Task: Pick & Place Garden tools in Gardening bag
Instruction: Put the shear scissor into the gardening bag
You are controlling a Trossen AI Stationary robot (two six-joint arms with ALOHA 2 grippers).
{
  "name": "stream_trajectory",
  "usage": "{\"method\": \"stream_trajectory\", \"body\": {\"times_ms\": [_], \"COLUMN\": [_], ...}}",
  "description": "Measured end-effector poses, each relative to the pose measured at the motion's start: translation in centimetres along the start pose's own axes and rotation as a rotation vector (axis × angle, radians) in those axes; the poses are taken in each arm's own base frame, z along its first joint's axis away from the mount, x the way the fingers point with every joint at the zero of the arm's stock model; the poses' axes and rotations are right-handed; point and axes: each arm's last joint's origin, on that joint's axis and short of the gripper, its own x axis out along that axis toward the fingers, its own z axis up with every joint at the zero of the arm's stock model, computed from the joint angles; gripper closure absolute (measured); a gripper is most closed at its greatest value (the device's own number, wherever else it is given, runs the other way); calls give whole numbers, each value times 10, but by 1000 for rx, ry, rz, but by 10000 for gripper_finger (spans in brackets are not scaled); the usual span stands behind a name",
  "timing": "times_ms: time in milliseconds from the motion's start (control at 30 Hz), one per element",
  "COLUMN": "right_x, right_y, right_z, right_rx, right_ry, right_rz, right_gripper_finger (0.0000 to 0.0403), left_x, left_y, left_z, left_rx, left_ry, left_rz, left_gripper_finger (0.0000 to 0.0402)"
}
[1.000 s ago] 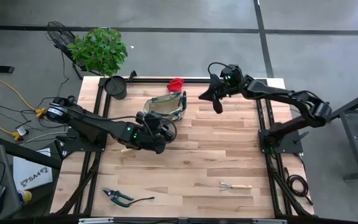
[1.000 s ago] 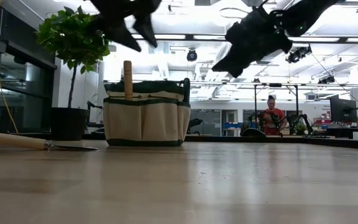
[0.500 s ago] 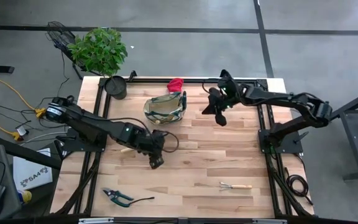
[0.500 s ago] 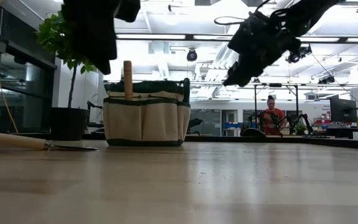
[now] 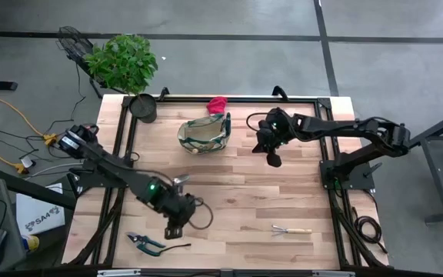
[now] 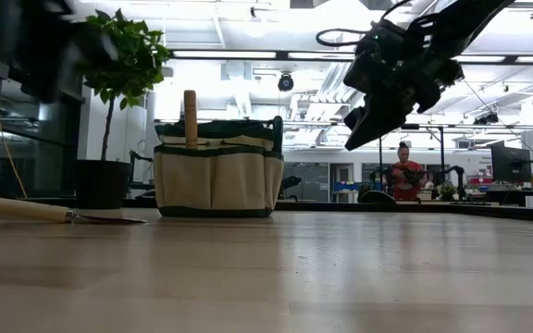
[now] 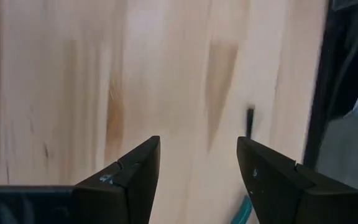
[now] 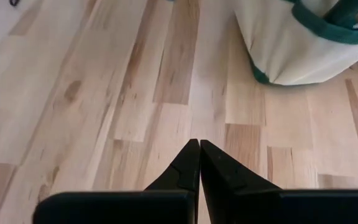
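**Left claw spread over the near left part, right claw pinched shut by the bag**

From where I stand, the left claw (image 5: 177,228) is coming down over the bench (image 5: 237,185) toward its near left part, its 2 fingers (image 7: 135,177) spread apart with nothing between them. The green-black pruners (image 5: 144,244) lie just beside it, close to the near edge, with little board left past them. The wooden-handled mini rake (image 5: 291,229) lies alone toward the near right, well apart from the pruners, with bare planks between.

The right claw (image 5: 272,159) hovers above the middle right of the bench, fingers pressed together and holding nothing. The gardening bag (image 5: 205,132) stands upright near the far edge, to the left of that claw and apart from it, with a wooden handle (image 6: 191,117) sticking up out of its mouth. The red glove (image 5: 217,104) lies at the far edge just behind the bag. The black pot (image 5: 143,107) with its leafy plant sits on the far left corner. The wide centre strip of the bench lies bare between the 2 arms.

A person (image 6: 402,174) shows far back in the room.
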Motion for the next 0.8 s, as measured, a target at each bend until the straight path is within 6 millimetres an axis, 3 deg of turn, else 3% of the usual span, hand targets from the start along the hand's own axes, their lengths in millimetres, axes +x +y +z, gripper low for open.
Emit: {"method": "stream_trajectory", "body": {"times_ms": [400, 800], "right_x": [3, 3], "right_y": [8, 7], "right_z": [2, 2], "right_rx": [-21, -19], "right_ry": [9, 4], "right_rz": [12, 11], "right_gripper_finger": [399, 399], "left_x": [38, 75], "left_y": [-44, -56], "left_z": [-45, -66], "left_rx": [21, 19], "left_ry": [209, 320], "left_rz": [1, 60], "left_gripper_finger": [194, 194]}}
